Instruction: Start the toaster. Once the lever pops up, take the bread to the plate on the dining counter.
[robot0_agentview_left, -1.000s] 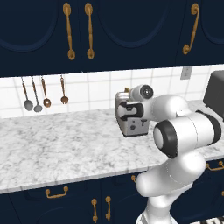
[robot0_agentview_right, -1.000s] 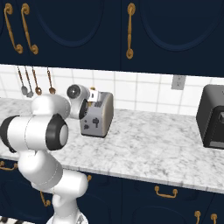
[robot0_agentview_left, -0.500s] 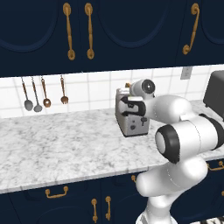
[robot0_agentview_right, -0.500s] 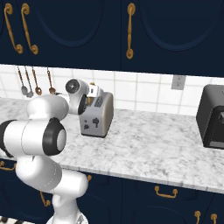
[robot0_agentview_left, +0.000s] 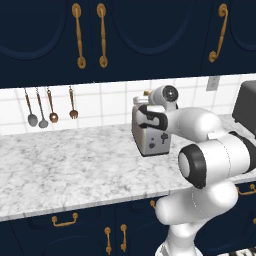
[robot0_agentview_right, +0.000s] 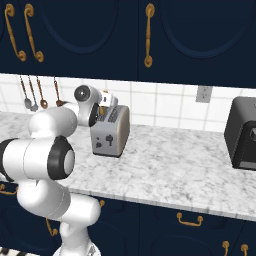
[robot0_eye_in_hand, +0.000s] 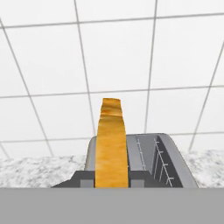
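The silver toaster (robot0_agentview_left: 150, 136) (robot0_agentview_right: 111, 131) stands on the marbled worktop against the tiled wall. My gripper (robot0_agentview_left: 144, 107) (robot0_agentview_right: 102, 107) (robot0_eye_in_hand: 111, 179) hovers just over its top, pointing at the wall. It is shut on the bread (robot0_eye_in_hand: 111, 144), a golden slice seen edge-on that stands upright between the two dark fingertips (robot0_eye_in_hand: 81, 180) over the left slot. The slice's top pokes above the hand (robot0_agentview_left: 146, 93) (robot0_agentview_right: 103, 98). The right slot (robot0_eye_in_hand: 155, 157) is empty. The plate and the dining counter are out of view.
A larger dark grey appliance (robot0_agentview_right: 242, 132) (robot0_agentview_left: 246, 106) sits further right on the worktop (robot0_agentview_left: 75, 170). Spoons and ladles (robot0_agentview_left: 42, 107) hang on the wall to the left. Navy upper cabinets with gold handles (robot0_agentview_left: 102, 35) hang low overhead. A wall outlet (robot0_agentview_right: 202, 93) is right of the toaster.
The hand has risen slightly above the toaster, and the bread's top now pokes above it. The jaws have stayed shut.
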